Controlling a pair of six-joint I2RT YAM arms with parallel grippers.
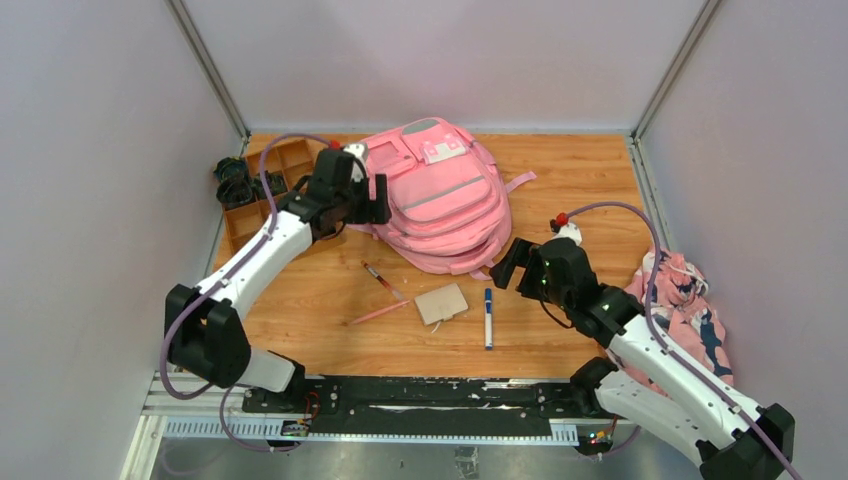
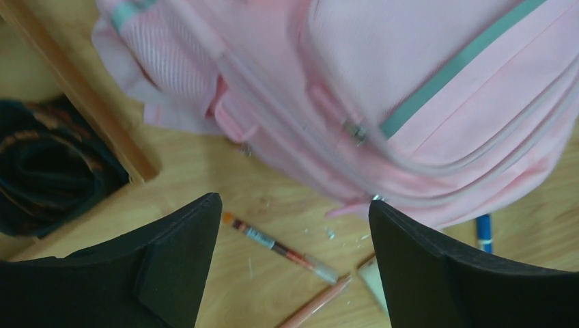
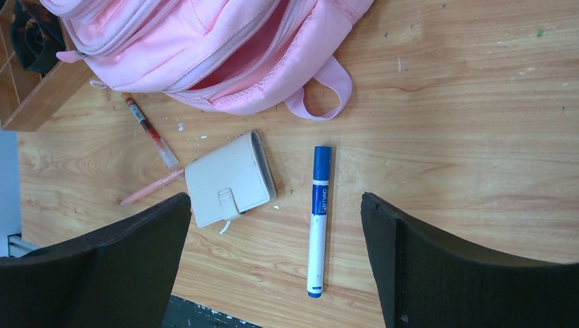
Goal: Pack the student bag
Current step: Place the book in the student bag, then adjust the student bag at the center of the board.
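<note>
Well, pink student bag (image 1: pixel 445 205), grey-trimmed.

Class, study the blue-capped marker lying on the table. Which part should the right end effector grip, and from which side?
Probably best: grip the marker at mid-barrel, coming straight down. It lies flat on the table, so only its long sides are free, and the open right end effector is turned to close across it. The notebook lies apart, leaving finger room.
</note>
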